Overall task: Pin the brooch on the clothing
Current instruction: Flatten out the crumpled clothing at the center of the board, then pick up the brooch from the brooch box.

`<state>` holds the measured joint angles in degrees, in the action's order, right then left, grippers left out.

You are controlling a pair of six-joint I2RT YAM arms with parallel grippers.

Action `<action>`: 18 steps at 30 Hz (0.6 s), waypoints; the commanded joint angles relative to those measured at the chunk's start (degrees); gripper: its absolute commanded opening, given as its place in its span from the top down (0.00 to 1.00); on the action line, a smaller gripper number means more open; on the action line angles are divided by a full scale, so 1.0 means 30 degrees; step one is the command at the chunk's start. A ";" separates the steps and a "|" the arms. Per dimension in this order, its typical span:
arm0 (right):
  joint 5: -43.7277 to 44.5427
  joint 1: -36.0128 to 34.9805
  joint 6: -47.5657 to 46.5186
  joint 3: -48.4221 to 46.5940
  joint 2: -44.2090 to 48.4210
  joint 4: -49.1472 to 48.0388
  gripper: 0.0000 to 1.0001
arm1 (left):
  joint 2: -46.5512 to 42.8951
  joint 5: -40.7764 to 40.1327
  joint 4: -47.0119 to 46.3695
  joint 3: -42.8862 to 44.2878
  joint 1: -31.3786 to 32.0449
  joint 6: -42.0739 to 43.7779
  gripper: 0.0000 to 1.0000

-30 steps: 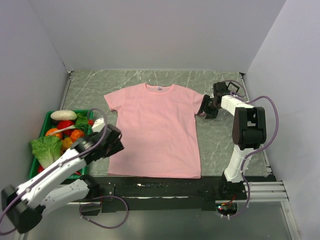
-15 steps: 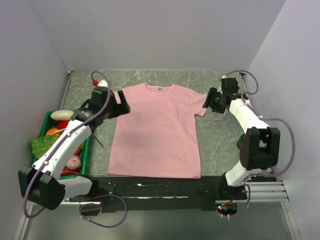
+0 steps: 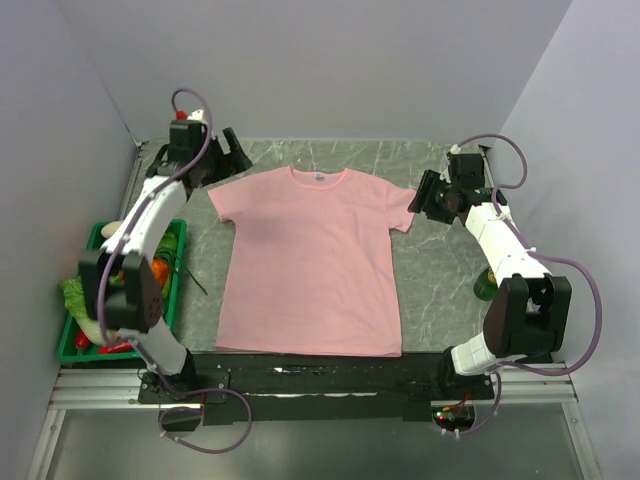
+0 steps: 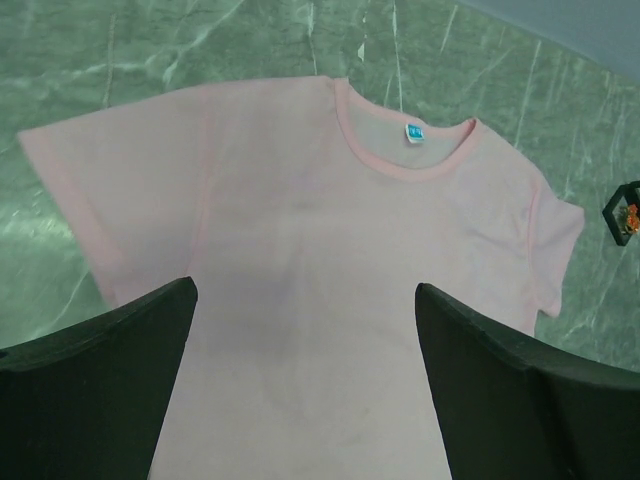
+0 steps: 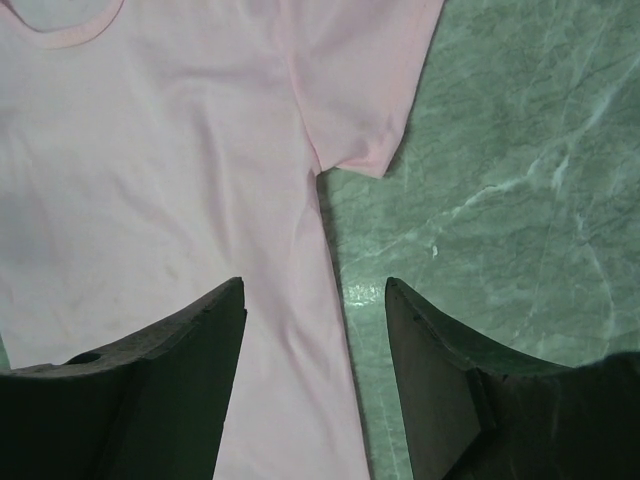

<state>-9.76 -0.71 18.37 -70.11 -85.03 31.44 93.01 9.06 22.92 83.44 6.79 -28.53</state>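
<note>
The clothing (image 3: 310, 260) is a light pink T-shirt lying flat on the green marble table, its collar and white label (image 4: 413, 131) toward the back wall. My left gripper (image 3: 228, 152) hangs high over the back left, and its fingers stand wide open (image 4: 305, 285) by the left shoulder with nothing between them. My right gripper (image 3: 422, 197) hovers by the right sleeve (image 5: 352, 110), open (image 5: 314, 282) and empty over the shirt's side edge. A tiny orange speck (image 4: 632, 214) sits in a black shape beside that sleeve. I cannot tell whether it is the brooch.
A green crate (image 3: 172, 285) of vegetables stands at the left edge under the left arm. A small green object (image 3: 484, 288) sits behind the right arm. Walls close in the left, back and right. A black rail (image 3: 300, 375) runs along the near edge.
The left arm swung from the near left, over the crate, up to the back left corner, and its jaws opened wide. The right arm lifted its gripper, shifting it slightly back beside the sleeve.
</note>
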 commanded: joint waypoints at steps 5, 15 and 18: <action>0.0263 0.0149 -0.0263 -0.0214 -0.0393 0.0240 0.35 | 0.6259 0.3043 -0.0051 0.3066 0.0052 -0.0010 0.04; 0.2638 0.1173 -0.0850 -0.3637 -0.3468 0.1706 0.34 | 0.3486 0.1758 -0.0402 0.0315 0.0988 0.1893 0.04; 0.2521 0.1788 -0.0734 -0.5129 -0.4757 0.2028 0.34 | 0.2282 0.0503 -0.0753 -0.0624 0.1603 0.2537 0.03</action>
<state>-4.27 2.31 16.64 -78.83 -96.07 35.51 108.07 15.03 23.38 83.35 9.23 -24.60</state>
